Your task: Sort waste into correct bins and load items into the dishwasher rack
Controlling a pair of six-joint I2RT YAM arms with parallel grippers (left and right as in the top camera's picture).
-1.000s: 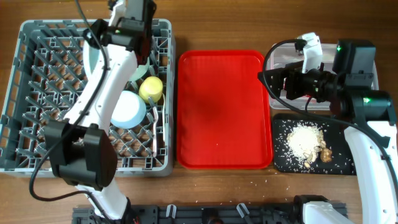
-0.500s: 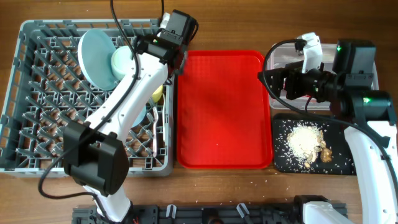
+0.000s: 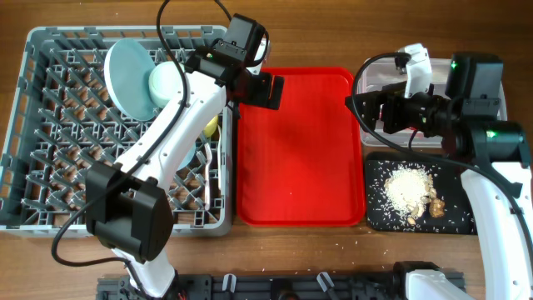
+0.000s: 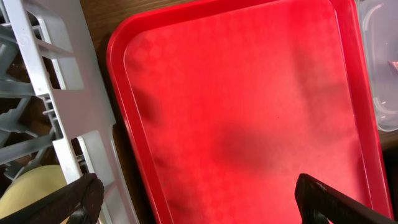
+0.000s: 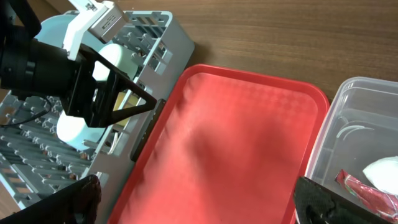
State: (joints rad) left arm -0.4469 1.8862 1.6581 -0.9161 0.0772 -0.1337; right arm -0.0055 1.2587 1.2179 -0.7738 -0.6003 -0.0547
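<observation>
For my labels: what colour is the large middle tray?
The tray is bright red; the overhead view shows it best.

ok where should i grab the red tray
On the red tray, probably the raised lip of its near short edge, from above, one finger inside. It lies flat, so only the lip offers hold, and the rack, tub and black tray crowd its long sides.

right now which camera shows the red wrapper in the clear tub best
Right wrist: the wrapper lies in plain sight in the clear tub, beside the napkin. Left wrist catches only a red sliver at the frame edge. Overhead, the right arm hides it.
</observation>
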